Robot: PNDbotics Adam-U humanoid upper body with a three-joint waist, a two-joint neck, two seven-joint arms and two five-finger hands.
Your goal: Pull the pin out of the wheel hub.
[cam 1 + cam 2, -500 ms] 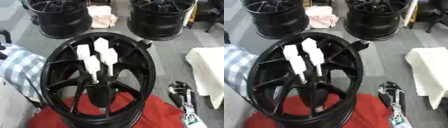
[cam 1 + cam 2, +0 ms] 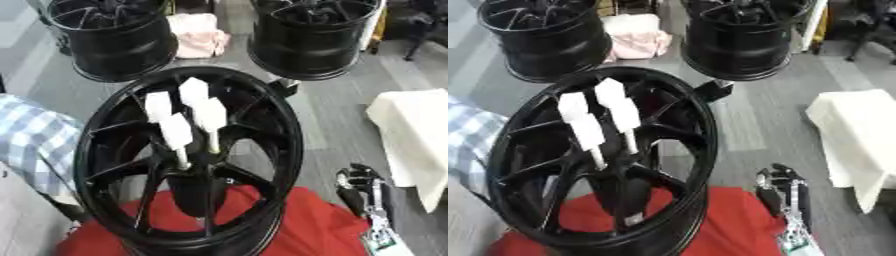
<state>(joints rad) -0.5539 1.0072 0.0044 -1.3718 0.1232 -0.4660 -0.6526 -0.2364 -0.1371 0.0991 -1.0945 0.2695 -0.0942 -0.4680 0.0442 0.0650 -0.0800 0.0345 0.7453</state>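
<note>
- Near the lower right corner, the right hand (image 2: pixel 357 179) hovers above the grey floor with fingers relaxed, holding nothing.
- Beside it, one wheel hub (image 2: pixel 188 162) stands on the red cloth (image 2: pixel 302 222), four white pins (image 2: pixel 176 131) in its centre.
- Beyond stand two more black wheels (image 2: pixel 546 37).
- Left hand: unseen in both views.

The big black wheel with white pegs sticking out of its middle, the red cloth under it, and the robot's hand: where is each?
wheel hub (image 2: pixel 284 130): left eye view, right side of its rim.
pins (image 2: pixel 176 131): left eye view, white head of the nearest one.
red cloth (image 2: pixel 315 225): left eye view, bare patch.
right hand (image 2: pixel 776 186): right eye view, on its fingers.
</note>
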